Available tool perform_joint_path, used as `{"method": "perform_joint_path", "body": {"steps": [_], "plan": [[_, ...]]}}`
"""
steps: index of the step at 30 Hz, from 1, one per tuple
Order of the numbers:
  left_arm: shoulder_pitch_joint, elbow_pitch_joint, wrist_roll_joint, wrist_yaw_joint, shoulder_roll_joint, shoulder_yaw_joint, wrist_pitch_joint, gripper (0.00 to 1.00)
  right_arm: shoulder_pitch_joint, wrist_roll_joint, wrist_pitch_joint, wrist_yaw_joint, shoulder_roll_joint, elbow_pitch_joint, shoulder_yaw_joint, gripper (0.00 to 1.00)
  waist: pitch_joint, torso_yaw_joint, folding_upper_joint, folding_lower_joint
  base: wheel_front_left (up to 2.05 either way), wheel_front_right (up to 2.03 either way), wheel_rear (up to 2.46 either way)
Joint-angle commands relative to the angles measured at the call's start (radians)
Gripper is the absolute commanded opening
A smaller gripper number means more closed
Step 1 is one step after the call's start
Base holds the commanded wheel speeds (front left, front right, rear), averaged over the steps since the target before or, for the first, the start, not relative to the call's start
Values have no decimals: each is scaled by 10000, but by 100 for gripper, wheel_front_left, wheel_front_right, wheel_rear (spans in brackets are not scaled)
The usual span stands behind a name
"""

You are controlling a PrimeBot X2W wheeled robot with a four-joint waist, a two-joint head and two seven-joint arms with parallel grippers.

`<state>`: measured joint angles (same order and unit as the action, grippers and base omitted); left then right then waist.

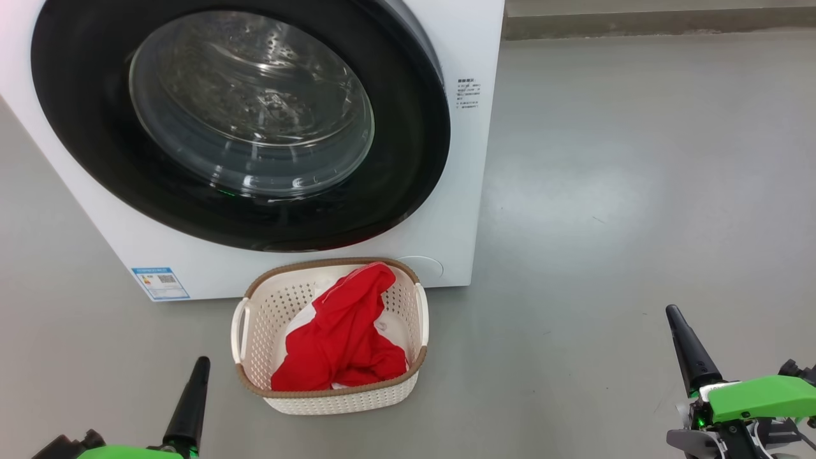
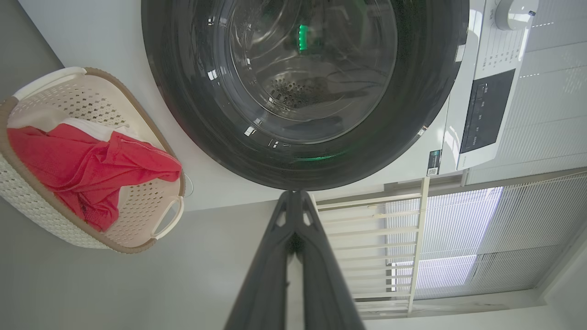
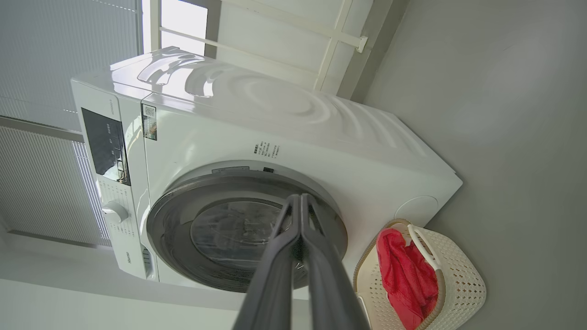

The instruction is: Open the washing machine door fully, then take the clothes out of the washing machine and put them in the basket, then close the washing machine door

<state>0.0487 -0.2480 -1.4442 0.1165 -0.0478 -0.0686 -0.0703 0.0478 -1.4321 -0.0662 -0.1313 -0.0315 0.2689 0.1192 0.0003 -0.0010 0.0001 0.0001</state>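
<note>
Washing machine door [image 1: 252, 105] sits shut, flush against the front of the washing machine [image 1: 468, 159], ahead of both grippers and touched by neither. The basket [image 1: 331, 390] stands on the floor [image 1: 605, 223] just in front of the machine, below the door's lower rim. It holds a red garment [image 1: 344, 338] lying over a white cloth [image 1: 301, 324]. The left gripper [image 1: 201, 370] has its fingers pressed together and holds nothing. Its tip is near the basket's near-left corner, apart from it. The right gripper [image 1: 677, 322] likewise has its fingers together and empty, well apart from the basket on the right, over bare floor. The machine's right edge and the basket's right handle border a wide stretch of open grey floor, running back to the wall base [image 1: 637, 25].
</note>
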Motion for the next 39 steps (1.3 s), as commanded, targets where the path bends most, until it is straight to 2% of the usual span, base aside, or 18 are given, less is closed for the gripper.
{"method": "perform_joint_path", "body": {"steps": [1,14,39], "plan": [[438,160,-252,112,-68,-355,-88,0,550,-265,-98,4,-166,-234,-113,0,1,1,-1,0,0,0,0],[643,-14,-1631,142,-24,-469,-440,0,649,-1756,-477,6,-187,-202,-42,0,10,10,-1,0,0,0,0],[643,-13,-1632,142,-24,-467,-439,0,649,-1757,-476,6,-187,-202,-43,0,11,10,-1,0,0,0,0]]}}
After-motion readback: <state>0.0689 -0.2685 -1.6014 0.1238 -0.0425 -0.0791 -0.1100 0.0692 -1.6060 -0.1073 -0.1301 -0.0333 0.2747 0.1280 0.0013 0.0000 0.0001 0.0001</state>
